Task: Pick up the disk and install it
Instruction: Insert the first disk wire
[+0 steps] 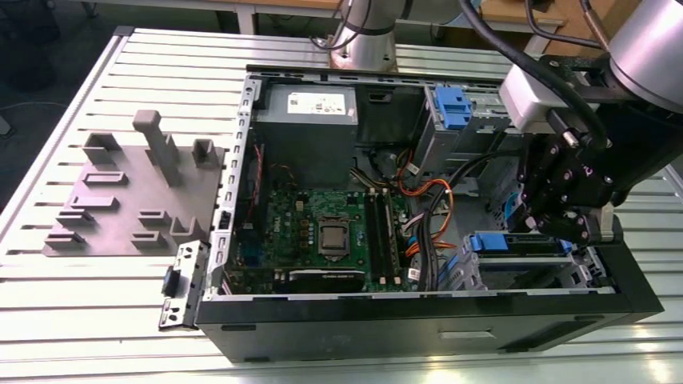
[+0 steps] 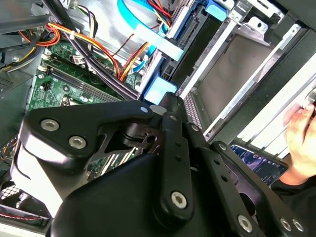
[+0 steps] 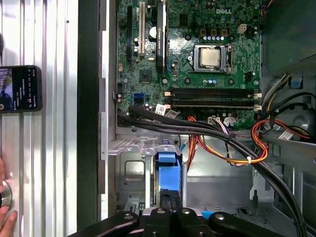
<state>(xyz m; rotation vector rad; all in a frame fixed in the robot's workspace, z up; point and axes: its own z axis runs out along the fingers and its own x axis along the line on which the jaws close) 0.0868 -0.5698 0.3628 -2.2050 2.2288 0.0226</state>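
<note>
The disk (image 1: 521, 245), a grey slab in a blue carrier frame, lies in the lower drive cage at the front right of the open computer case (image 1: 427, 308). My black gripper (image 1: 574, 228) hangs over that cage. In both wrist views its fingers are shut together, and their tips sit against the end of the blue carrier (image 3: 167, 170) (image 2: 160, 89). Nothing shows between the fingers (image 2: 170, 123). The gripper (image 3: 170, 196) hides most of the disk's body in the first wrist view.
A second blue carrier (image 1: 453, 108) sits in the upper bay. Orange and black cables (image 1: 427, 212) run beside the cage, by the motherboard (image 1: 320, 232) and grey power supply (image 1: 309, 108). A grey fixture plate (image 1: 128, 200) lies left of the case. A phone (image 3: 19, 89) and a hand (image 2: 301, 128) are by the case.
</note>
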